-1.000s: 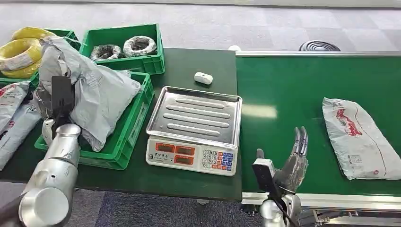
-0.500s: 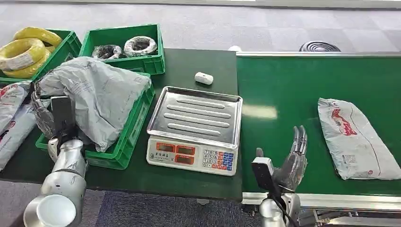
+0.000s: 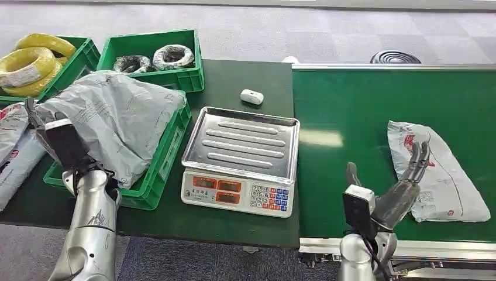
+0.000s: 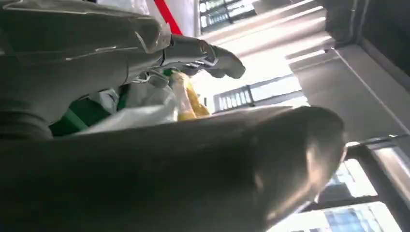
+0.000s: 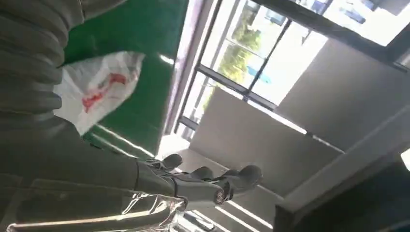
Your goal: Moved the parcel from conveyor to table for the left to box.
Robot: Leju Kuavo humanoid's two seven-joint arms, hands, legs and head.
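A white parcel with red print (image 3: 450, 181) lies on the green conveyor belt (image 3: 351, 117) at the right; the right wrist view shows this parcel (image 5: 96, 87) too. My right hand (image 3: 403, 184) is open, fingers spread and pointing up, with the fingertips over the parcel's near left edge; I cannot tell whether they touch it. A big grey parcel (image 3: 117, 117) lies across the green crate (image 3: 158, 175) on the table. My left hand (image 3: 36, 120) is at that parcel's left edge, fingers (image 4: 203, 53) stretched out, holding nothing.
A weighing scale (image 3: 240, 158) with a steel tray stands between crate and conveyor. A small white device (image 3: 251, 96) lies behind it. Crates at the back hold yellow cable coils (image 3: 29, 64) and dark coils (image 3: 152, 58). More parcels (image 3: 14, 146) lie at the far left.
The grey parcel has dropped from upright to lying flat on the crate, and my left arm shifted right. My right hand moved up and right, over the conveyor parcel, which slid leftward.
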